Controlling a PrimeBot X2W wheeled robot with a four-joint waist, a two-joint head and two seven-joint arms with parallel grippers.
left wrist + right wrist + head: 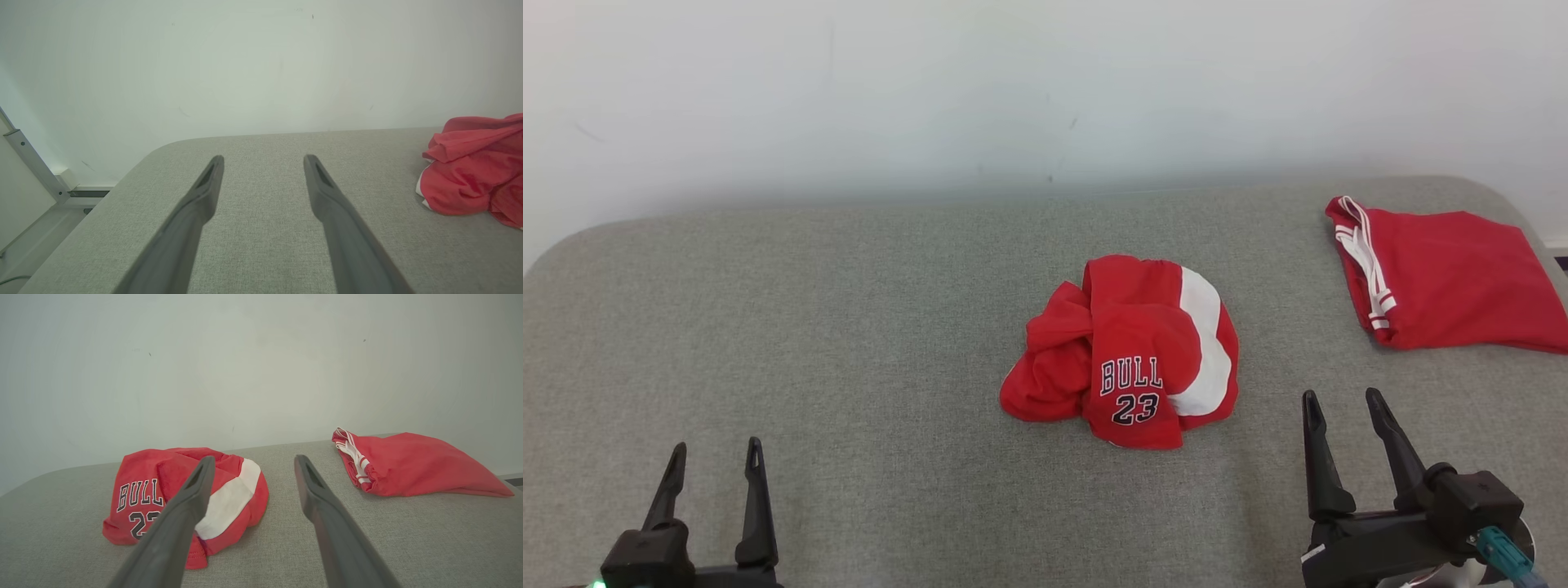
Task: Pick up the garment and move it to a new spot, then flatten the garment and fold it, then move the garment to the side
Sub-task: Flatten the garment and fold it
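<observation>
The crumpled red garment [1127, 359], printed "BULL 23" with a white stripe, lies in a heap at the middle of the grey fabric surface [849, 327]. The left gripper [716, 445] and the right gripper [1341, 395] hover near the front edge, both spread wide and empty. A folded red garment [1445, 278] sits at the far right.

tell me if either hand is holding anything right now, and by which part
Nothing is held. The left hand and right hand are both open over the grey surface, and the crumpled red jersey lies apart from both, untouched.
</observation>
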